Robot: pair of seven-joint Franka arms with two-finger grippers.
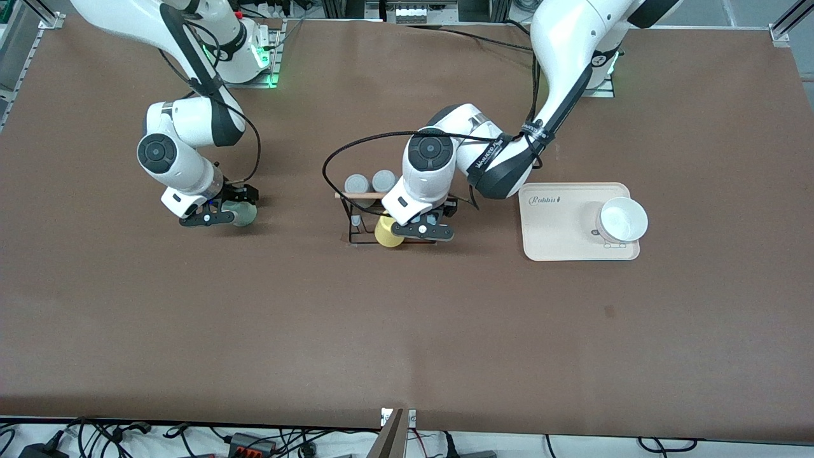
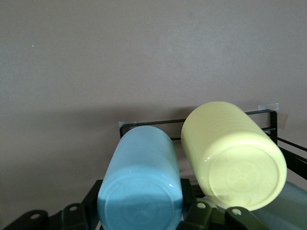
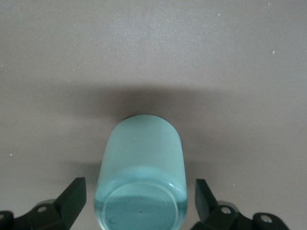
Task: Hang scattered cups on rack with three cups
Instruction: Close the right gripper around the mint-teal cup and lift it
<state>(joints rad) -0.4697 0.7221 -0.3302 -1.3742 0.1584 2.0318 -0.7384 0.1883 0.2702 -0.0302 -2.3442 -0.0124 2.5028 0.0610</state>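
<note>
The light blue cup (image 2: 140, 182) is bottom-up in my left gripper (image 2: 140, 203), whose fingers (image 2: 93, 199) press on its sides. This gripper (image 1: 425, 230) is over the black wire rack (image 1: 353, 224), at the end toward the left arm; the blue cup is hidden in the front view. The yellow tumbler (image 1: 386, 233) hangs on the rack beside it and also shows in the left wrist view (image 2: 232, 155). The sage green cup (image 1: 244, 215) stands bottom-up on the table. My right gripper (image 3: 139, 199) is open around it, with a gap at each finger (image 3: 73, 197).
Two grey tumblers (image 1: 369, 182) sit on the rack's pegs by the wooden rod (image 1: 356, 195). A beige tray (image 1: 553, 229) with a white bowl (image 1: 622, 219) lies toward the left arm's end of the table.
</note>
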